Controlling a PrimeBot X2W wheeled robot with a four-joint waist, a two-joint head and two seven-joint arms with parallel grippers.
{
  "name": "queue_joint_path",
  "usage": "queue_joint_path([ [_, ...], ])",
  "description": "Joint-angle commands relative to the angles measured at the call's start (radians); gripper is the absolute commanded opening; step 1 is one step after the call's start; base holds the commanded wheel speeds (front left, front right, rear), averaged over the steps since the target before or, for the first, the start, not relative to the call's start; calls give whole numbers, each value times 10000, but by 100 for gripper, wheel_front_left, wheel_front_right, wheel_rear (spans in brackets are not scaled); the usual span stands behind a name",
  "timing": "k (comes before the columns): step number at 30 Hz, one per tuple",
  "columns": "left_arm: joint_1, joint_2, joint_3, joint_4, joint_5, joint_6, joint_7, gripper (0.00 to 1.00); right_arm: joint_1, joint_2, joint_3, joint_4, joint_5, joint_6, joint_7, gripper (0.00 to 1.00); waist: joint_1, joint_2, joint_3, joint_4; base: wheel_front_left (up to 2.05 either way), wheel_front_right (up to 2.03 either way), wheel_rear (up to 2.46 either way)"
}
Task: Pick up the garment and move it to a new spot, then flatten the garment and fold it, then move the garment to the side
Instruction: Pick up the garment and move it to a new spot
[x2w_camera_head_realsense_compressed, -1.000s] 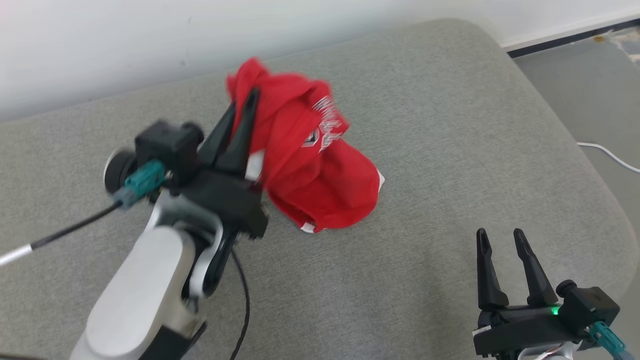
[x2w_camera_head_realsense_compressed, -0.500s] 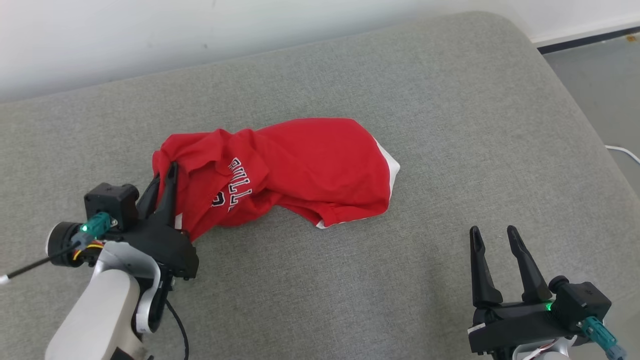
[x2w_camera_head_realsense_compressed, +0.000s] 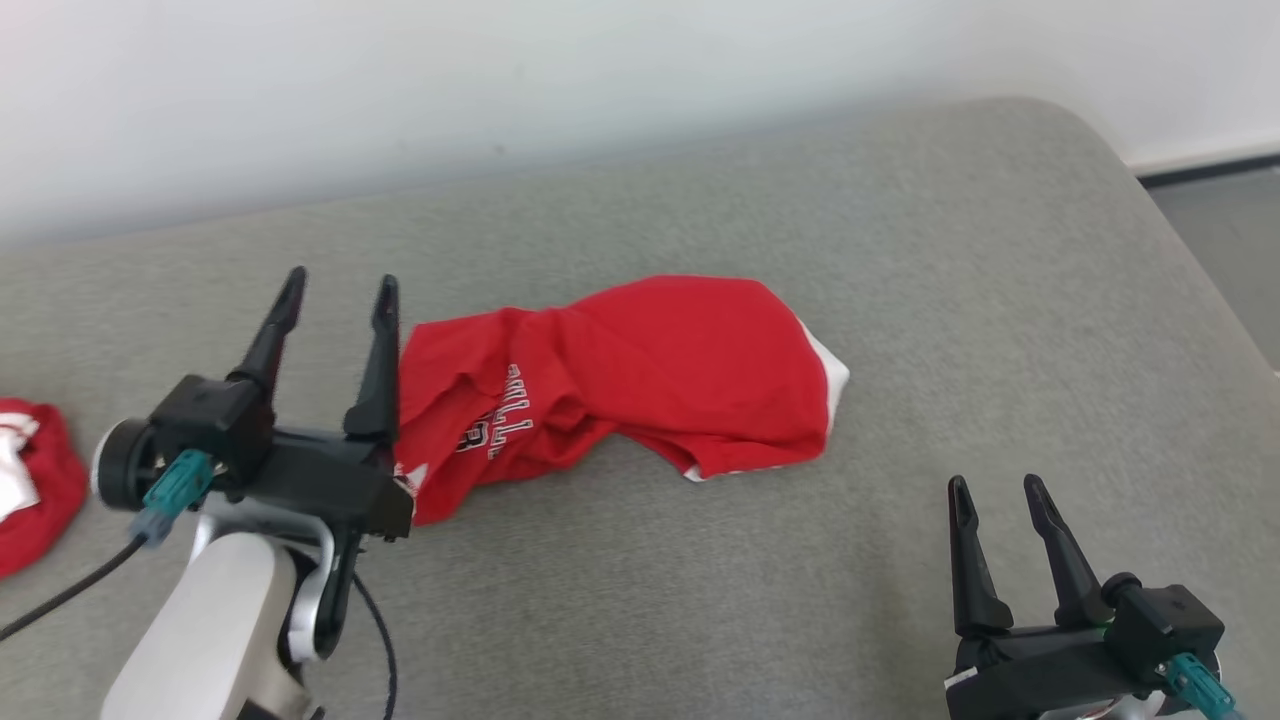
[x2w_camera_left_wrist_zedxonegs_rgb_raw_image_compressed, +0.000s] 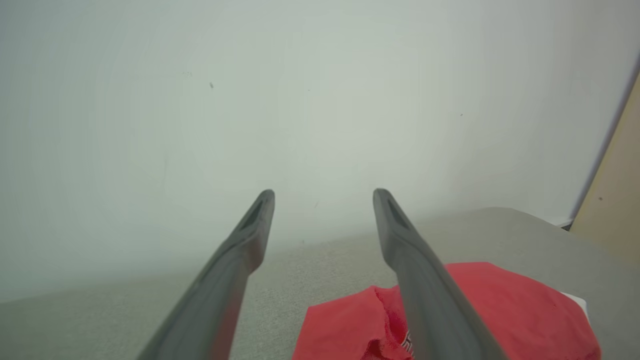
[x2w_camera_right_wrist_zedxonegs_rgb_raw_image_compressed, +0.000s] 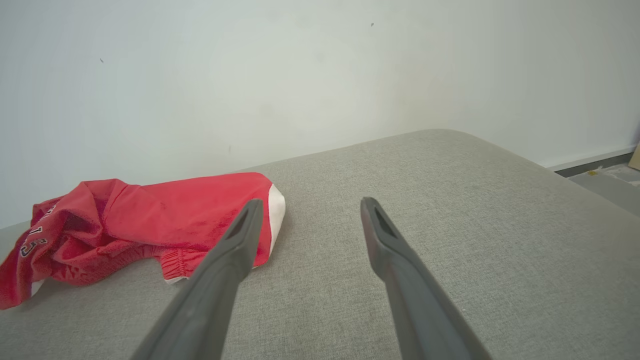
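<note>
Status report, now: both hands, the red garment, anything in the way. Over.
Left hand open, right hand open, both empty. Red garment crumpled on grey cushion, beside left hand. Another red cloth far left, clear of it.

Looks like a bare test room to me, not a lived-in home. Before me, a broad grey fabric pad with a rounded corner, soft like a sofa seat or a bed, set right against a plain white wall. Past the pad's right end, a dark skirting and grey floor. My left wrist camera catches a beige panel at its right edge. A red garment lies crumpled on the pad, another red cloth at its left end.
</note>
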Motion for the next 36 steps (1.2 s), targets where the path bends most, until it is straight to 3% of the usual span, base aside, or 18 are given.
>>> queue_joint_path([
  [1, 300, 67, 110, -192, 60, 107, -109, 100, 139, -17, -47, -57, -89, -21, -6, 100, 0, 0, -473, 517, 0, 0, 0],
  [11, 2065, 723, 877, -1716, 503, 479, -222, 100, 511, -17, -53, -185, -307, -21, -6, 100, 0, 0, -1149, 1387, 0, 0, 0],
  [17, 3393, 759, 1755, -2605, 784, 650, -230, 100, 699, -18, -72, -278, -355, -21, -4, 100, 0, 0, -1410, 1763, 0, 0, 0],
  [27, 5258, -126, 3049, -3498, 1501, 412, -232, 100, 807, -17, -17, -331, -444, -21, -6, 100, 0, 0, -1551, 1972, 0, 0, 0],
  [36, 6028, -1132, 3851, -3458, 2085, -132, -233, 100, 992, -17, -185, -309, -538, -22, -4, 100, 0, 0, -1612, 2144, 0, 0, 0],
])
